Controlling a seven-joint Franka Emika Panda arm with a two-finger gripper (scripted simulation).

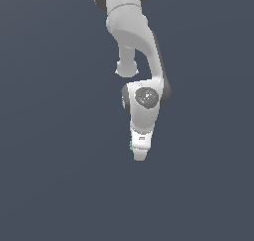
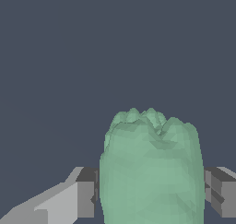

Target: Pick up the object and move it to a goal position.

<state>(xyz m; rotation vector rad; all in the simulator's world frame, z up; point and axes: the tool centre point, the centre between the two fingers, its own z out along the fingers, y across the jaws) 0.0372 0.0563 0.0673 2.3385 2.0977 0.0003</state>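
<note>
The gripper (image 2: 150,195) is closed on the object (image 2: 151,172): in the wrist view the pale-green lump sits between the two grey fingers (image 2: 85,193), which press against its opposite sides. The arm (image 1: 134,31) hangs over a plain dark surface (image 1: 49,185) with no visible edges or corners to place things by.

The main risk, as I judge it, is slippage. The blob is bumpy and rounded, so the flat pads may bear on only a few high spots, and a quick swing could let it twist or drop.

In the exterior view the object is almost wholly hidden behind the gripper (image 1: 140,153), with only a speck of green (image 1: 131,146) showing. No goal marker appears in either view, and I cannot tell whether the object is lifted clear
</note>
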